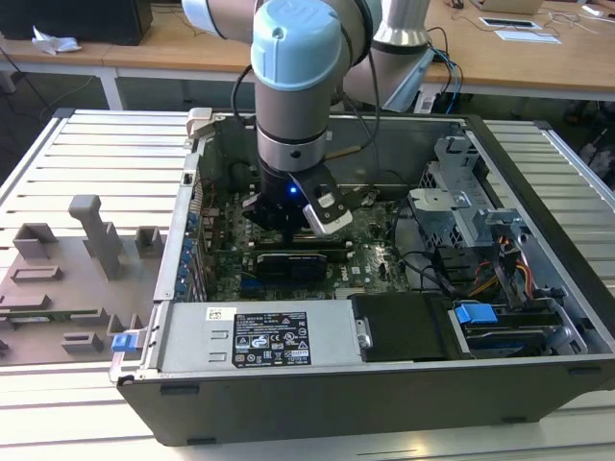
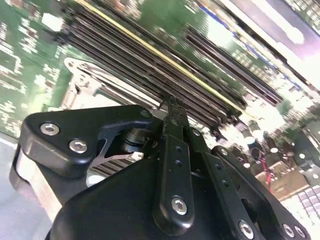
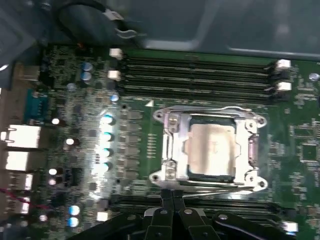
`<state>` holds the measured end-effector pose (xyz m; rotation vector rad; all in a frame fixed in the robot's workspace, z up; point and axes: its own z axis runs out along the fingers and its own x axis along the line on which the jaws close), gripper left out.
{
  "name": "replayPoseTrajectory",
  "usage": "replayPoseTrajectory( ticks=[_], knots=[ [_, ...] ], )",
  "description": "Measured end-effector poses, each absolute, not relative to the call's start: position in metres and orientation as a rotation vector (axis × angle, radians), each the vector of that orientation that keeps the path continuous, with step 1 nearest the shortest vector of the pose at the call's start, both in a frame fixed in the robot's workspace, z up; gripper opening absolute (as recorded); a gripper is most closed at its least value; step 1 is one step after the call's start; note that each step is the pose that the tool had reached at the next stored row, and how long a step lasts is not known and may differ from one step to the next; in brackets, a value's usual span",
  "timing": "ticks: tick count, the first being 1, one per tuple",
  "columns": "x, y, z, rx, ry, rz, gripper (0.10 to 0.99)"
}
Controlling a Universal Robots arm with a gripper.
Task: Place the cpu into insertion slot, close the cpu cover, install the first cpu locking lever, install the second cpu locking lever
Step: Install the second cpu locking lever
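- Silver-beige cpu (image 3: 210, 150) sits in the insertion slot (image 3: 210, 174) on the green motherboard (image 3: 150, 145), framed by the cpu cover (image 3: 172, 145), which lies flat over it.
- Black hand (image 3: 172, 197) hovers just beside the socket's edge, its fingertips (image 3: 165, 196) clenched together, grasping nothing.
- Long memory slots (image 3: 195, 75) run alongside the socket.
- Seen in the exterior view, the arm (image 1: 293, 86) reaches down into the open computer case (image 1: 538, 240).

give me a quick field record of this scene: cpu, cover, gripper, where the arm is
cpu: seated in the slot, pale metal top showing
cover: down flat, framing the cpu
gripper: jaws together, holding nothing, at the socket's edge beside the memory slots
arm: reaching down into the open case, over the motherboard
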<state>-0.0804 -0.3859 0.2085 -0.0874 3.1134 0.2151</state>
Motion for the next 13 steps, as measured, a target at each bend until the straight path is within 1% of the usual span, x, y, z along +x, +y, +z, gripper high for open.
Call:
replayPoseTrajectory(
  ticks=[2,9,13],
  knots=[
    [-0.0869,-0.3858,0.2082,-0.090,3.113,0.216,0.106],
    [-0.0937,-0.3848,0.2056,-0.127,3.109,0.258,0.106],
    [-0.0937,-0.3762,0.2020,-0.157,3.109,0.263,0.106]
  ],
)
